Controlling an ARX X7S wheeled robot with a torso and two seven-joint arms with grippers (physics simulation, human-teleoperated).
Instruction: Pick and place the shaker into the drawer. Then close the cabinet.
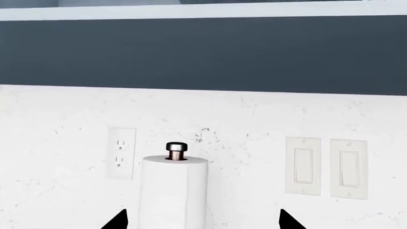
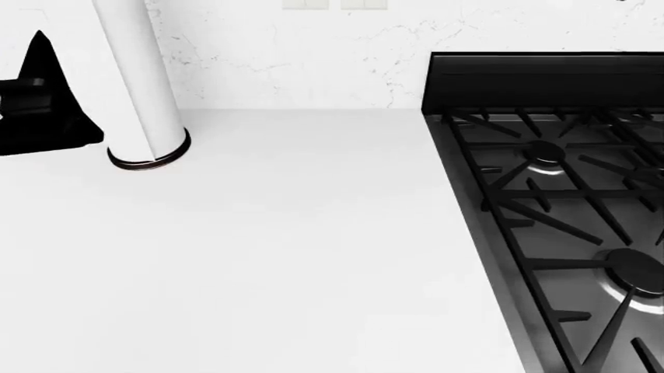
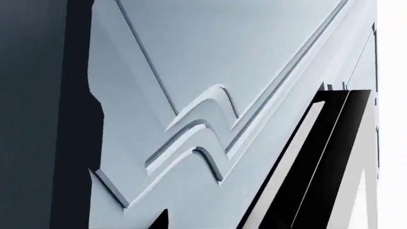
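Right wrist view only: cabinet front [image 3: 254, 43] fills the frame directly ahead of the right jaws, seen close and at a steep slant.
- Colour: pale blue-grey, matte.
- Build: flat panels, each with a raised border and a recessed centre. A narrow seam runs between neighbouring panels.
- Hardware: no pulls clearly seen; the curved shapes are the panels' moulded edges.
- State: panel faces look roughly level with one another. Cannot tell whether any panel stands ajar, or which panel is the drawer face.
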